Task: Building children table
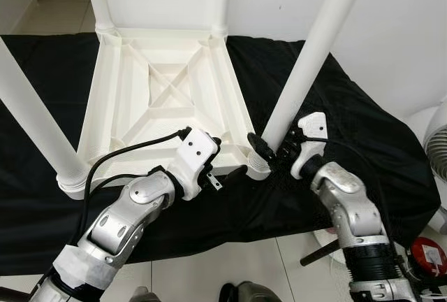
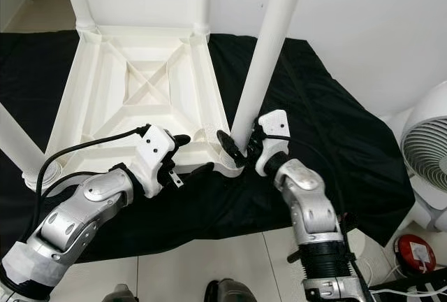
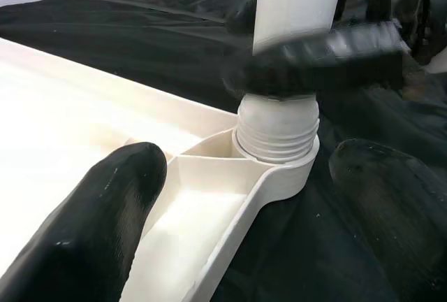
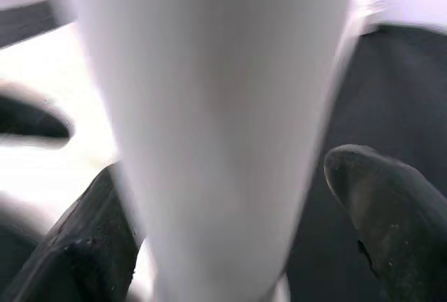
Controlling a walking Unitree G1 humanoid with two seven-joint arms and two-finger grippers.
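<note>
Both grippers work an upturned white table [image 1: 167,99] on black cloth [image 1: 363,141]: right gripper [image 1: 269,149] clasps a leg [image 1: 307,64] at its socket; left gripper [image 1: 230,159] spread open astride the rim. Fan [image 2: 426,155] nearby.

A black cloth [image 1: 363,141] is spread over a table top, with folds and wrinkles seen across it. Behind it, a plain white wall [image 1: 391,29] is lit evenly. Pale glossy floor tiles [image 1: 230,263] with thin grout lines are exposed along the cloth's near edge. A white fan [image 2: 426,155] with a round grille is placed on the far right, and beneath it a small red round object [image 2: 413,253] beside white cables.
</note>
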